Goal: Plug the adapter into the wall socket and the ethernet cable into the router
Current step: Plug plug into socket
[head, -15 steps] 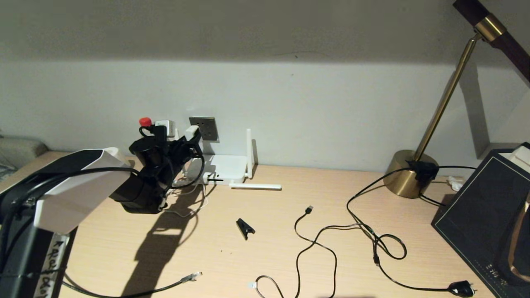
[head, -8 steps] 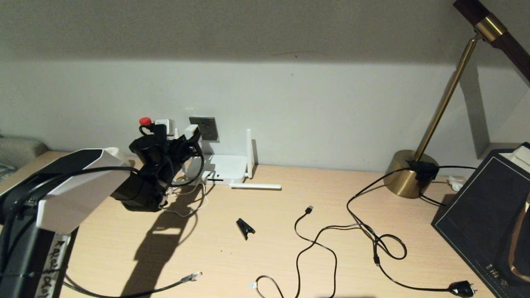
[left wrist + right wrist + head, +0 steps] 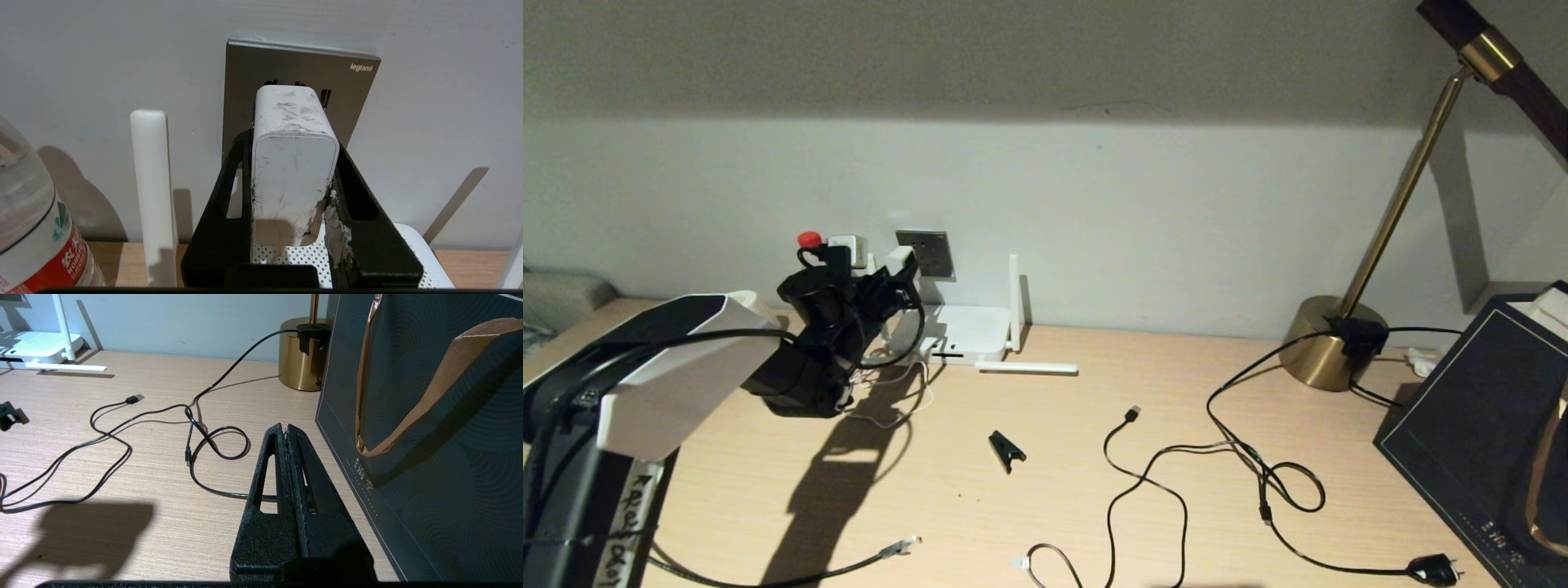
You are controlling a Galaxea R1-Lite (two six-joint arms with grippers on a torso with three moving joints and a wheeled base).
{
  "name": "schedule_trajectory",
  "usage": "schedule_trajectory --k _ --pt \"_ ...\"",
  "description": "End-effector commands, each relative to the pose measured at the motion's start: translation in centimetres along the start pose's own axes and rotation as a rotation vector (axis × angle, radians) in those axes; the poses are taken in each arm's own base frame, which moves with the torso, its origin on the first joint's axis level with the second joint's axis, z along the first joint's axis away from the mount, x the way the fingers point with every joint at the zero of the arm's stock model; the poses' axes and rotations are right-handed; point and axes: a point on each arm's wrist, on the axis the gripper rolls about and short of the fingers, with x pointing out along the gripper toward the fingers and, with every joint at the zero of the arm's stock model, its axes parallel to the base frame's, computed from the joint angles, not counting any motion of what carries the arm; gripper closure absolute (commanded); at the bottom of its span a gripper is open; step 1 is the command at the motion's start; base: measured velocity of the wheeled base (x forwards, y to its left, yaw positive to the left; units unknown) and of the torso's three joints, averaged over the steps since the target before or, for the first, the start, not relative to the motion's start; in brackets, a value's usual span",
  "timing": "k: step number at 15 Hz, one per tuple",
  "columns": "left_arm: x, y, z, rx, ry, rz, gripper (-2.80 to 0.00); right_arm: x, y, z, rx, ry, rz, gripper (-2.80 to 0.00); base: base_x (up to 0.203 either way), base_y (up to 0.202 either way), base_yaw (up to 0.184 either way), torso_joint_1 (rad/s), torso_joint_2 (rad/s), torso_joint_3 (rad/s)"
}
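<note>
1. Barely any shift over the last second: left claw (image 3: 292, 179) still clamped on the small white cube-shaped adapter (image 3: 293, 163), creeping slightly toward the square grey metallic wall socket (image 3: 300, 69).
2. Adapter's far end right at the socket face, partly covering the dark pin holes; cannot tell whether seated or just short of contact. Likely the final push of step one.
3. Long thin black ethernet cable with clear connector (image 3: 900, 545) lying loose at the near edge of the pale wood worktop (image 3: 1062, 482), well apart from the flat white router with stick antennas (image 3: 968, 331). Second step not yet begun.
4. Right claw (image 3: 288, 430) closed on nothing, parked over the worktop beside a dark paper bag (image 3: 429, 416).
5. Worktop clutter: small black clip (image 3: 1006, 449), thin black USB cable (image 3: 1131, 415), brass desk lamp (image 3: 1327, 339) with black cord, plastic water bottle (image 3: 28, 228) next to the socket.
6. Dim room, plain light wall, hard lamp shadows across the wood.
</note>
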Motion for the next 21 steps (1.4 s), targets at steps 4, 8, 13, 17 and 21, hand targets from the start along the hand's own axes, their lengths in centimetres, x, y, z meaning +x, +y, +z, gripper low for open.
schedule_trajectory --k 4,8,13,17,21 --pt "0.32 0.56 -0.1 0.057 -0.018 0.007 0.0 0.2 0.0 -0.99 0.0 0.036 0.001 0.0 0.0 0.0 0.0 0.0 0.0 0.0" --pt "0.4 0.57 -0.01 0.057 -0.021 0.007 0.0 0.2 0.0 -0.99 0.0 0.036 0.001 0.0 0.0 0.0 0.0 0.0 0.0 0.0" --pt "0.44 0.64 0.04 0.059 -0.016 0.009 0.0 0.2 0.0 -0.99 0.0 0.036 0.001 0.0 0.0 0.0 0.0 0.0 0.0 0.0" --pt "0.7 0.63 0.31 0.06 -0.026 0.008 0.0 0.2 0.0 -0.99 0.0 0.036 0.001 0.0 0.0 0.0 0.0 0.0 0.0 0.0" --pt "0.73 0.58 0.28 0.059 -0.021 0.007 0.0 0.2 0.0 -0.99 0.0 0.036 0.001 0.0 0.0 0.0 0.0 0.0 0.0 0.0"
